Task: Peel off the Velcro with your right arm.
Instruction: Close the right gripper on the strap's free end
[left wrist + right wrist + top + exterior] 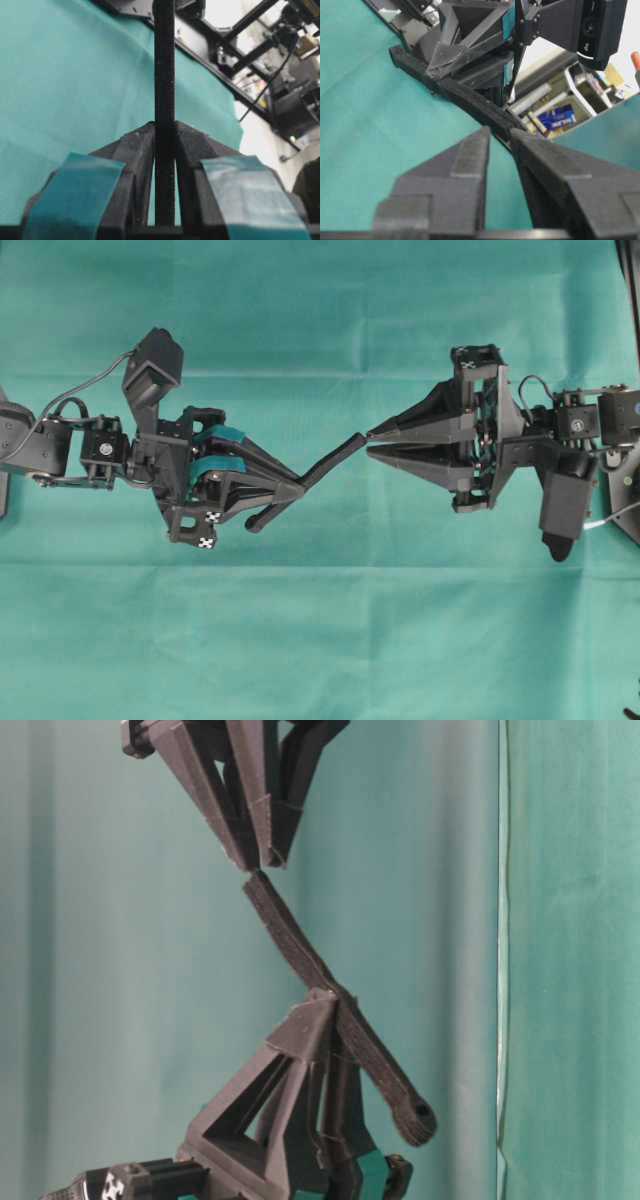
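Observation:
The Velcro is a thin black strip held in the air over the teal cloth, slanting between the two arms. My left gripper, the one with teal patches, is shut on the strip near its middle. In the left wrist view the strip stands pinched between both left jaws. The right arm's all-black gripper meets the strip's upper end with its pointed tips. In the right wrist view that end of the Velcro sits at the tips of the right gripper, which is not closed on it. The strip's rounded lower end hangs free.
Teal cloth covers the whole table. Beyond its far edge the wrist views show a black frame, cables and boxes. A cloth backdrop with a vertical seam stands behind the arms.

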Tool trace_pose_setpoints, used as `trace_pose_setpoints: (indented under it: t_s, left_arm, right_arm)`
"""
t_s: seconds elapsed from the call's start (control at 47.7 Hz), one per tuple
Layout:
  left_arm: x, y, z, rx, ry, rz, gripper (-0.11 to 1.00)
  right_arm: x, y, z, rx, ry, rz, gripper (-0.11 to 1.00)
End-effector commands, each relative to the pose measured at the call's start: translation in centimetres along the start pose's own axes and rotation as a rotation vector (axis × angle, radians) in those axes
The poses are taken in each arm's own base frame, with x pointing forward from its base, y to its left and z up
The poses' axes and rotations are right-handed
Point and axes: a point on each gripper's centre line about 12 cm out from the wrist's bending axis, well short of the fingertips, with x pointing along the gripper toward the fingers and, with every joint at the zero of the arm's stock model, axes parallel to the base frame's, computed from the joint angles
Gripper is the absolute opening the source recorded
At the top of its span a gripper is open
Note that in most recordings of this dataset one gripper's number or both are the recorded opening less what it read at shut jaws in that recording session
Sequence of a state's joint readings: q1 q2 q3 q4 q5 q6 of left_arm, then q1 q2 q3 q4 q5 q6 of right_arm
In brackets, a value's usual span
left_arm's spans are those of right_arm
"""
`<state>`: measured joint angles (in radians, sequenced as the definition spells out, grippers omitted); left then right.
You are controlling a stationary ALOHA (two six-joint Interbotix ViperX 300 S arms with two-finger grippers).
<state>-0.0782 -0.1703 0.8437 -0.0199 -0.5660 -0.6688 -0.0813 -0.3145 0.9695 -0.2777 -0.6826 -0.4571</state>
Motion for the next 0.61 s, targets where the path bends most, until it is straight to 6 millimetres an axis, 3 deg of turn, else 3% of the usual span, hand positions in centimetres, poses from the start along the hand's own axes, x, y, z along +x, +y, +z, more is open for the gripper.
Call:
trace_pose_setpoints:
  t_s: [0.0,0.587]
  left_arm:
    - [-0.24,-1.01,1.07,0.001,-0.042,-0.038,0.10]
    - [-0.28,-0.82,0.93,0.000,-0.038,-0.033,0.10]
  right_arm:
    - [-0.06,-0.62,0.64,0.000,-0.025,-0.023,-0.01]
    - [0.01,-0.81,0.91,0.000,-0.041,-0.032,-0.01]
